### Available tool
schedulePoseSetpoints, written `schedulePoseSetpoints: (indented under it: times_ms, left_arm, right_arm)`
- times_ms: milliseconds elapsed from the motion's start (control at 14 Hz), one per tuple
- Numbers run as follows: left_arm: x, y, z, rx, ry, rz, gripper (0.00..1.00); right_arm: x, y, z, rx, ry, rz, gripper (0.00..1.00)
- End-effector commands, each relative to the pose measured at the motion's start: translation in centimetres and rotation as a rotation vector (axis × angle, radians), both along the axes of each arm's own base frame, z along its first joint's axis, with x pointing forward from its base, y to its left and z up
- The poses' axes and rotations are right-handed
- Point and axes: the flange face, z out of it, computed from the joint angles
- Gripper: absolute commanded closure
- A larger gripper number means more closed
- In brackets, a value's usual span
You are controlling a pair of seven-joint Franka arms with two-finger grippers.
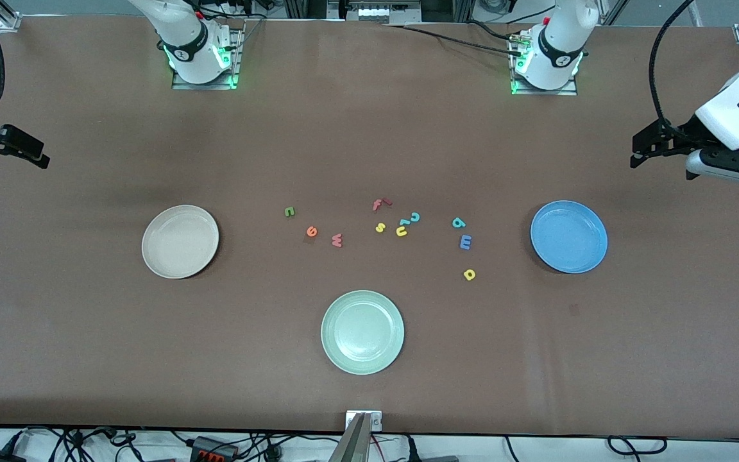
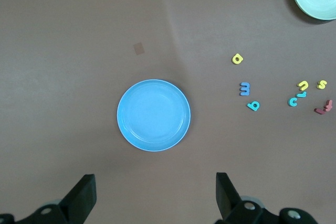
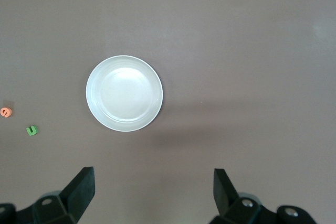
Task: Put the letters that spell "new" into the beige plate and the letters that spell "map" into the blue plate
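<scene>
The green n [image 1: 289, 211], orange e [image 1: 311, 231] and salmon w [image 1: 337, 240] lie on the table beside the beige plate [image 1: 180, 241]. The teal a [image 1: 458, 222], blue m [image 1: 466, 241] and yellow p [image 1: 469, 274] lie beside the blue plate [image 1: 568, 236]. Both plates hold nothing. My left gripper [image 1: 637, 154] hangs open over the table at the left arm's end; in its wrist view the blue plate [image 2: 153, 115] lies off its open fingertips [image 2: 155, 198]. My right gripper [image 1: 34, 153] is open over the right arm's end, with the beige plate [image 3: 124, 93] in its view.
A pale green plate [image 1: 362, 332] sits nearer the front camera, mid-table. Between the two letter groups lie a red f [image 1: 380, 204], a yellow s [image 1: 380, 227], a yellow u [image 1: 401, 231] and teal hook-shaped letters [image 1: 414, 217].
</scene>
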Motion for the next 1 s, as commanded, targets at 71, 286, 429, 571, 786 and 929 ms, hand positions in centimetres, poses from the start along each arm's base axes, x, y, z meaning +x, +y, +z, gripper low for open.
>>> schedulePoseSetpoints:
  times_ms: [71, 286, 429, 571, 786, 929]
  left_arm:
    - [0.2, -0.1, 0.5, 0.020, 0.003, -0.013, 0.00]
    - [0.2, -0.1, 0.5, 0.020, 0.003, -0.013, 0.00]
    - [0.2, 0.0, 0.5, 0.020, 0.003, -0.007, 0.00]
    - [0.2, 0.1, 0.5, 0.020, 0.003, -0.002, 0.00]
    - [0.8, -0.3, -1.3, 0.019, 0.048, -0.009, 0.00]
    - [1.6, -1.5, -3.5, 0.019, 0.090, -0.031, 0.00]
  right_arm:
    - [-0.6, -0.1, 0.2, -0.011, 0.000, 0.017, 0.00]
    - [-0.5, 0.0, 0.1, -0.014, 0.002, 0.022, 0.00]
    - [-0.6, 0.0, -0.1, -0.011, 0.016, 0.032, 0.00]
    - [-0.7, -0.1, -0.2, -0.009, 0.027, 0.036, 0.00]
    - [-0.7, -0.2, -0.1, -0.009, 0.025, 0.044, 0.00]
    - [-0.4, -0.2, -0.5, -0.010, 0.025, 0.046, 0.00]
